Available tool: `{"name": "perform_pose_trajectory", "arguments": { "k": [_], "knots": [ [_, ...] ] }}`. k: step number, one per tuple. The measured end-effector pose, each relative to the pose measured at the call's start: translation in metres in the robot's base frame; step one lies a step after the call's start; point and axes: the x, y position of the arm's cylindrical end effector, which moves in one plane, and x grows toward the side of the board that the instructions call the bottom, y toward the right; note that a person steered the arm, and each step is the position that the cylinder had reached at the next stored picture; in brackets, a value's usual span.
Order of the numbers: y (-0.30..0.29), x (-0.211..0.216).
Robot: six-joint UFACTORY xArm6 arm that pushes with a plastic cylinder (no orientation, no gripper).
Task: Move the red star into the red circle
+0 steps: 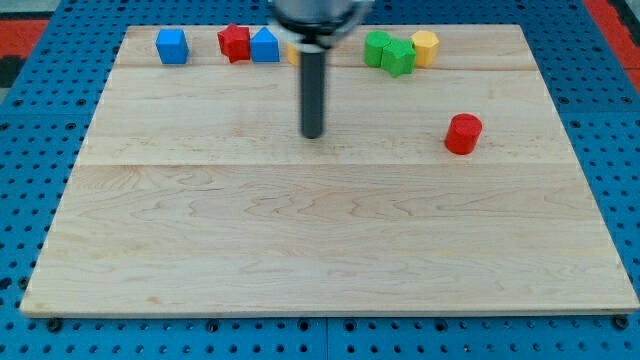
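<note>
My tip [313,135] on bare worktop [300,250], no pincer visible; red star [234,43] at top left, red circle [463,133] well apart right.

Bright, even light — soft shadows, no glare — the rod's top [318,15] blurred.
</note>
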Motion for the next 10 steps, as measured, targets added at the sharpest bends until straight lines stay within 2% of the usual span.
{"name": "perform_pose_trajectory", "arguments": {
  "k": [2,3,4,5,7,8,10],
  "knots": [
    [-0.044,-0.096],
    [0.041,-0.11],
    [0.078,-0.144],
    [0.075,-0.199],
    [-0.098,-0.201],
    [-0.097,-0.177],
    [-0.042,-0.102]
  ]
}}
